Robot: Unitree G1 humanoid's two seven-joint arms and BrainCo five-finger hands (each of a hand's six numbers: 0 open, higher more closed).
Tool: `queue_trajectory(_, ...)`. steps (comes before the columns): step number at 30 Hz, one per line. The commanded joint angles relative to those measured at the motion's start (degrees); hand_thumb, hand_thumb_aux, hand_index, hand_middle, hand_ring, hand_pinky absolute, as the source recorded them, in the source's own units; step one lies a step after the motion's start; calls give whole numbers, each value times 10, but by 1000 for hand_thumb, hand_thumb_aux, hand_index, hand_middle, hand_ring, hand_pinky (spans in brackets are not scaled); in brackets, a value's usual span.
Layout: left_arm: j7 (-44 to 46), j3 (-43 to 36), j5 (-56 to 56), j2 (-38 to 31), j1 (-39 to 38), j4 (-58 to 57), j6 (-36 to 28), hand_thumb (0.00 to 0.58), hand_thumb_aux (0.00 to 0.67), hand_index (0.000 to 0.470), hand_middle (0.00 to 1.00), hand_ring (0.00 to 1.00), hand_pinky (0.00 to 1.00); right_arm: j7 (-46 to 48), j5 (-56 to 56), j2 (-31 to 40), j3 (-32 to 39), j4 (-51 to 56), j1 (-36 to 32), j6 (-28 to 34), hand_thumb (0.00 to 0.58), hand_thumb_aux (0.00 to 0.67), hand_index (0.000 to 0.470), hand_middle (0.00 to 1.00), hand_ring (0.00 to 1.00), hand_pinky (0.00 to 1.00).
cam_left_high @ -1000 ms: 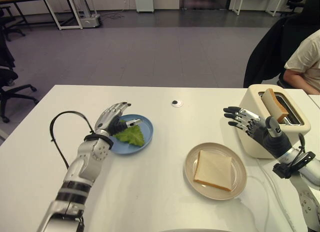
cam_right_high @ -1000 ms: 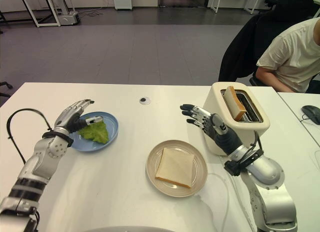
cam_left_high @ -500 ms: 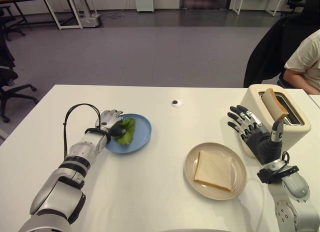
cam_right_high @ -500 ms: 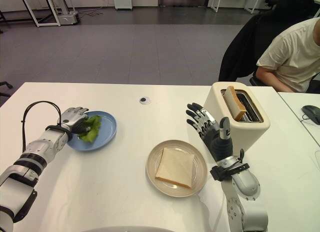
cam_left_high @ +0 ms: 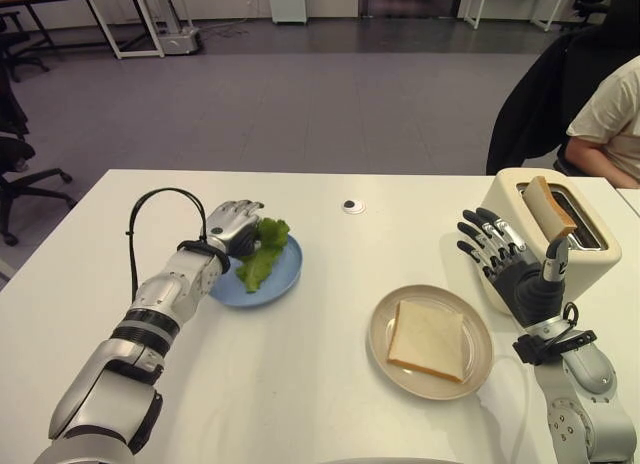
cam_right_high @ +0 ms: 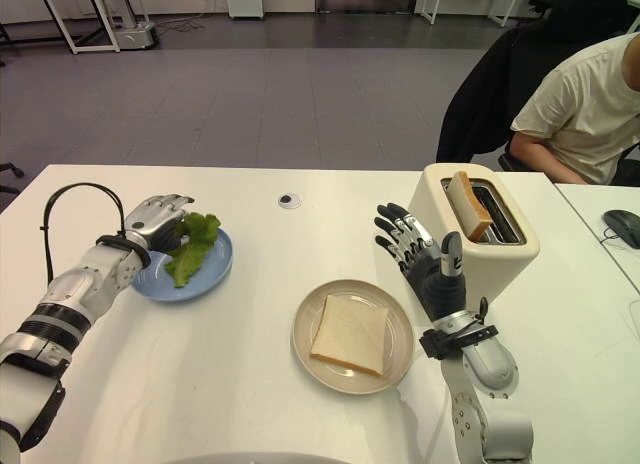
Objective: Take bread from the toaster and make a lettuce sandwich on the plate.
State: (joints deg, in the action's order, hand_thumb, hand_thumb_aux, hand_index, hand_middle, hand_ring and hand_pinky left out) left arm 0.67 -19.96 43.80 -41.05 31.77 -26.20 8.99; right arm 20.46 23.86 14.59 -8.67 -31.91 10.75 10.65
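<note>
Left eye view: on the white table point(cam_left_high: 300, 384), the left hand point(cam_left_high: 232, 224) sits at the far left edge of a blue plate point(cam_left_high: 272, 290). Its fingers are mostly open against the upper part of a lettuce leaf point(cam_left_high: 258, 256). The leaf hangs from the hand and trails down across the plate; its lower end seems to touch the plate, though the angle makes that hard to tell. A black cable point(cam_left_high: 150, 198) loops up beside the left forearm. To the right and nearer the robot is a beige plate point(cam_left_high: 378, 334) with one slice of white bread point(cam_left_high: 428, 339) lying flat on it. The cream toaster point(cam_left_high: 510, 189) stands at the right side of the table, and a slice of toast point(cam_left_high: 550, 209) sticks up tilted out of its slot. The right hand point(cam_left_high: 505, 266) stands upright just beside the toaster's near left side, between it and the beige plate. Its fingers are straight and spread apart, holding nothing. A small round disc point(cam_left_high: 353, 206) lies toward the table's far edge.
</note>
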Motion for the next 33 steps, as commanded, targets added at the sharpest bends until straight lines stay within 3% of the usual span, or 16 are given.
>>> queue_trajectory(1,113,37,-112,31,-35,151,-19,580,670,470,0,0,0,2,4,3,-2,11,-9,0,0,0,0,0,0,0)
queue_trajectory(6,218,12,-199,103,-83,300,-77,580,670,470,0,0,0,3,7,5,-7,15,-17,0,0,0,0,0,0,0)
queue_trajectory(11,317,-47,-307,209,-104,446,-200,580,670,470,0,0,0,4,9,10,-12,33,-41,1,0,0,0,0,0,0)
queue_trajectory(17,335,-88,-366,312,-75,500,-325,580,670,470,0,0,0,2,8,14,-16,39,-53,2,0,0,0,0,0,0)
queue_trajectory(21,332,-113,-358,319,-91,412,-318,580,670,470,0,0,0,-2,9,16,-18,36,-57,6,0,0,0,0,0,0)
queue_trajectory(28,303,-119,-328,307,-96,195,-220,580,670,470,0,0,0,-12,6,15,-14,26,-64,13,0,0,0,0,0,0)
queue_trajectory(29,295,-122,-311,299,-92,176,-196,464,370,260,0,0,0,-16,1,19,-15,17,-70,12,0,0,0,0,0,0)
queue_trajectory(30,289,-125,-296,291,-85,167,-178,0,0,0,0,0,0,-20,-9,24,-18,8,-75,8,0,0,0,0,0,0)
queue_trajectory(33,281,-108,-279,281,-74,194,-159,0,0,0,0,0,0,-45,-74,56,-29,-24,-98,-2,0,0,0,0,0,0)
